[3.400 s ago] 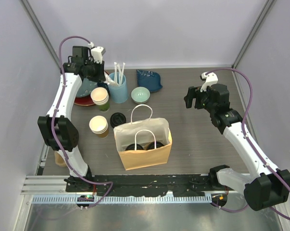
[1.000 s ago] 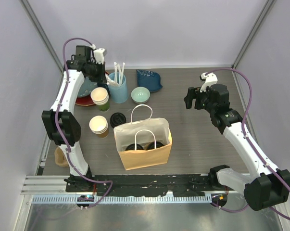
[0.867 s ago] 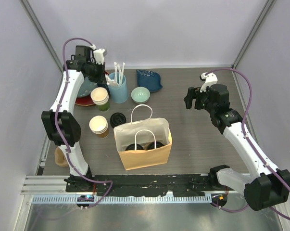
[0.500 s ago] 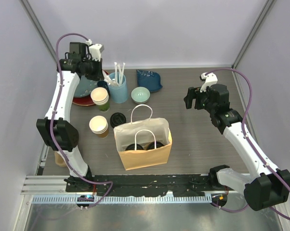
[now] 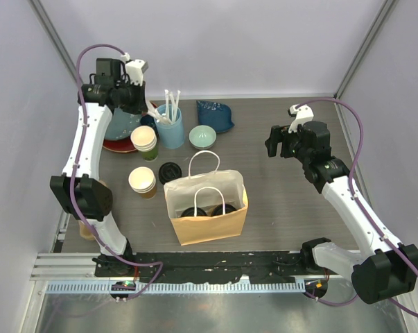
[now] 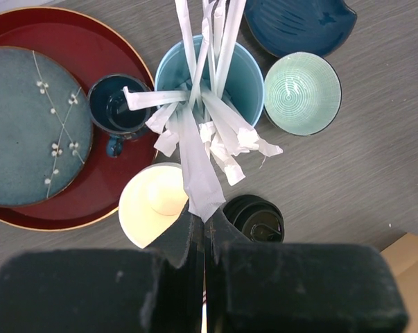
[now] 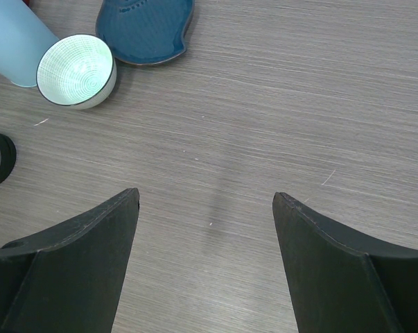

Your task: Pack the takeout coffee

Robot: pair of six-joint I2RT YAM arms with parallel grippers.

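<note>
From above, the two lidded coffee cups (image 5: pixel 193 211) sit inside the paper bag (image 5: pixel 209 227), well apart from the left gripper (image 5: pixel 141 104) and nearer the right gripper (image 5: pixel 271 144). In the left wrist view, the fingers (image 6: pixel 188 236) are pressed together, pinching a wrapped straw (image 6: pixel 195 159) over the blue cup (image 6: pixel 247 73). In the right wrist view, the fingers (image 7: pixel 70 236) are spread wide above the table (image 7: pixel 264 104).

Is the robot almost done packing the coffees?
Nearly, it seems. Both lidded cups already sit inside the paper bag. The left claw is shut on a paper-wrapped straw above the blue cup. The right claw is open and empty. Probably left: dropping the straw into the bag.
</note>
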